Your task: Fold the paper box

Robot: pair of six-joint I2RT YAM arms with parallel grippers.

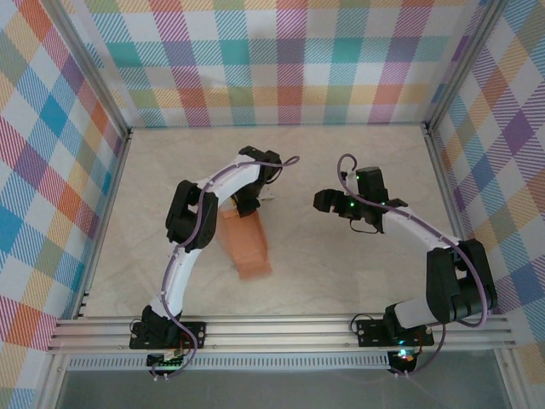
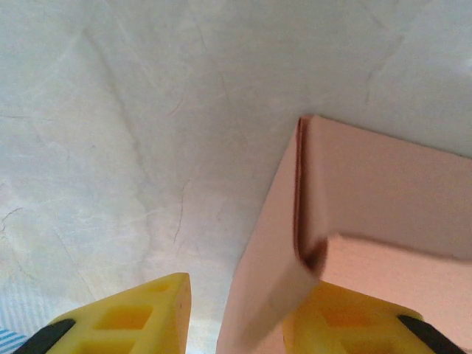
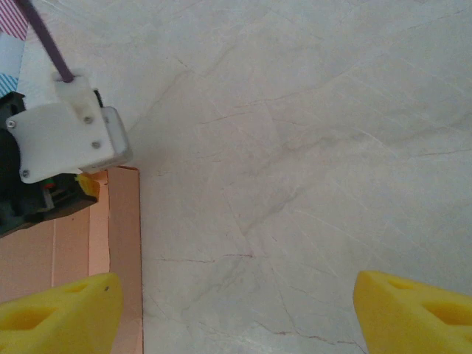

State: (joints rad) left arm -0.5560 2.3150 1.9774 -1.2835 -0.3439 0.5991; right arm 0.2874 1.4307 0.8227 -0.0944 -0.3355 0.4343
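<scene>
Seemingly the salmon-orange card box (image 1: 245, 245) stands mostly folded (end unclear); left claw (image 2: 243, 295) open astride its wall, right claw (image 3: 237, 284) open.

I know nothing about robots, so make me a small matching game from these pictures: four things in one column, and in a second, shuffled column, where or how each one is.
Things
1. salmon-orange card paper box
2. left arm's yellow-fingered end effector
3. right arm's yellow-fingered end effector
4. pale marbled table top

Place or state
A. jaws wide apart over bare table
B. framed by multicoloured checked walls
C. lying on the table, right next to the left arm
D. jaws apart, astride a card wall of the box

Pairs: 1-C, 2-D, 3-A, 4-B
</scene>
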